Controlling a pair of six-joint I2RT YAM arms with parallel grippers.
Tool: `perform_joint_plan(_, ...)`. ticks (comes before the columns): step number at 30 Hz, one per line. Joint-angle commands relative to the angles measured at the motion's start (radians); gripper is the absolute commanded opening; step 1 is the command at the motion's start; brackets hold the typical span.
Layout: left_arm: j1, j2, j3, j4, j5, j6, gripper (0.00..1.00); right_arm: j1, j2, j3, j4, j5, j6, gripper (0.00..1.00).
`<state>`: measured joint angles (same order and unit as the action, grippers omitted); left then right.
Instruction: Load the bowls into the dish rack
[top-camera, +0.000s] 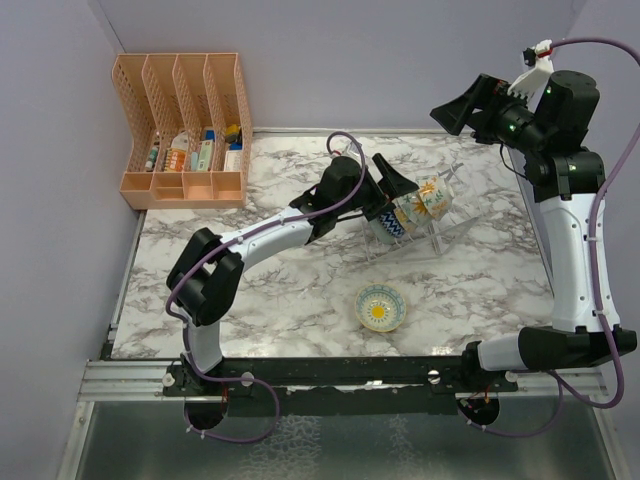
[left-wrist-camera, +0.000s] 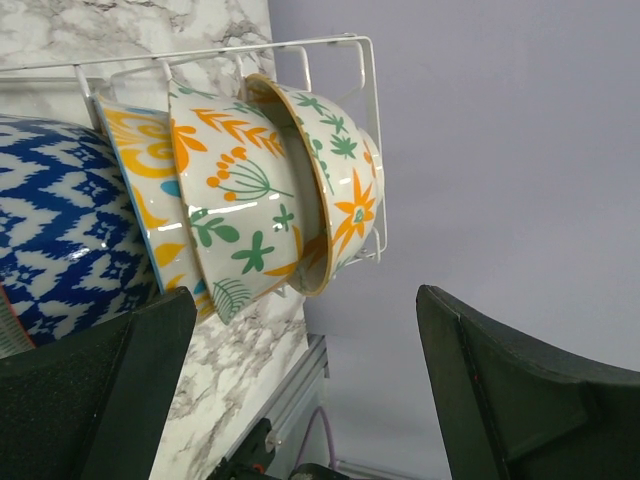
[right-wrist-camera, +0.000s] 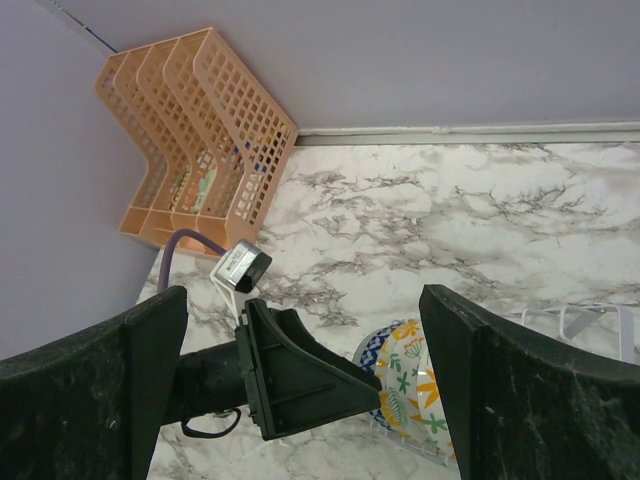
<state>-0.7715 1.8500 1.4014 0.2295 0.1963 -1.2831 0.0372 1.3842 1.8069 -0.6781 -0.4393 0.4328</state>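
Left gripper (left-wrist-camera: 300, 305): I read the jaws as spread wide with nothing between them. It hangs just beside the near end of the dish rack (left-wrist-camera: 340, 42).

Blue-and-white bowl (left-wrist-camera: 50, 240): stands on edge in the dish rack, closest to the left gripper. I cannot tell whether they touch.

Floral bowls (left-wrist-camera: 250, 200): stand on edge inside the wire frame, nested one against the next behind the blue-and-white bowl. The farthest has an orange rim.

Yellow bowl (top-camera: 381, 307): sits upright on the marble table (top-camera: 280, 300), in front of the dish rack and apart from it, not yet loaded.

Right gripper (right-wrist-camera: 302, 300): jaws spread and empty. I see it held high over the table's far right side, well apart from the dish rack.

Orange file organizer (top-camera: 185, 130): stands in the far left corner, against the wall.
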Motion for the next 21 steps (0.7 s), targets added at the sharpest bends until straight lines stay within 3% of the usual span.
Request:
perform_joint_plan(1,0.004,-0.039,0.02,-0.038,-0.02,0.038,0.95,-0.008,-0.027,-0.012,0.038,-0.024,-0.002,0.99)
perform_joint_plan(21,0.004,0.057,0.123,-0.009,0.01,0.018,0.95,-0.008,-0.027,-0.012,0.037,-0.019,-0.006,0.99)
